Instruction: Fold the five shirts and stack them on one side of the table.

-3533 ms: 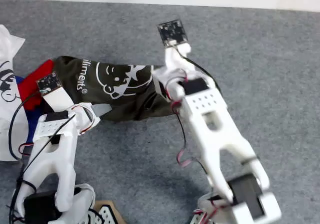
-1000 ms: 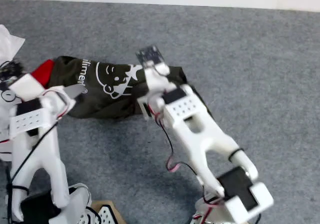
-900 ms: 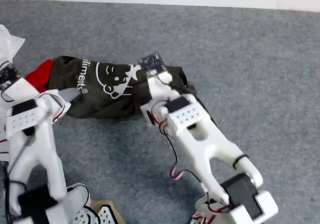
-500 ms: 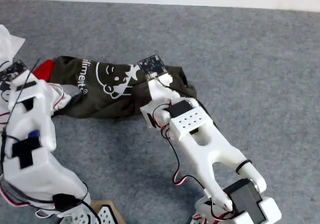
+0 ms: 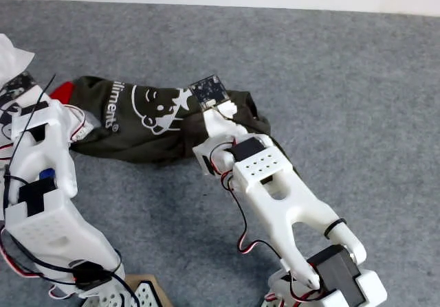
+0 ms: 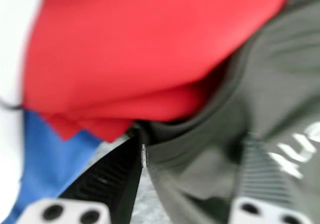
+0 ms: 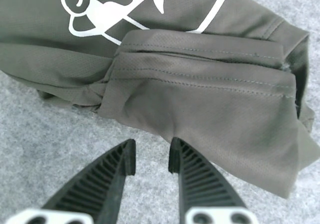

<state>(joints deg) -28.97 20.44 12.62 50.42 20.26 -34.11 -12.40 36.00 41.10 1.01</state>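
High view: the dark olive shirt (image 5: 155, 118) lies bunched lengthwise on the grey table (image 5: 344, 80), in its left half and nearer the far edge than the near one. Its white cartoon print (image 5: 155, 104) faces up. At the shirt's left end a red shirt (image 5: 63, 91) peeks out, touching it, and a white shirt (image 5: 10, 53) lies beyond that, right at the left edge of the table.

My left arm (image 5: 45, 176) stands over the olive shirt's left end. From the left wrist view, my left gripper (image 6: 192, 149) sits where three cloths meet. The red shirt (image 6: 150, 53) overlaps the olive one (image 6: 280, 73), and a blue shirt (image 6: 45, 154) lies under the red, beside the white cloth. My two fingers here stand well apart, and a thick fold of the olive shirt's edge lies in the gap between them, touching the black finger (image 6: 115, 179). I cannot make out whether it is pressed.

My right arm (image 5: 265, 173) reaches in from the near edge to the shirt's right end. In the right wrist view, my right gripper (image 7: 151, 149) points at the folded flap of olive fabric (image 7: 210, 114). My fingertips (image 7: 125, 159) are only a narrow slot apart, with bare table showing between them. They hold nothing, and the tips sit just at the near hem of that flap.
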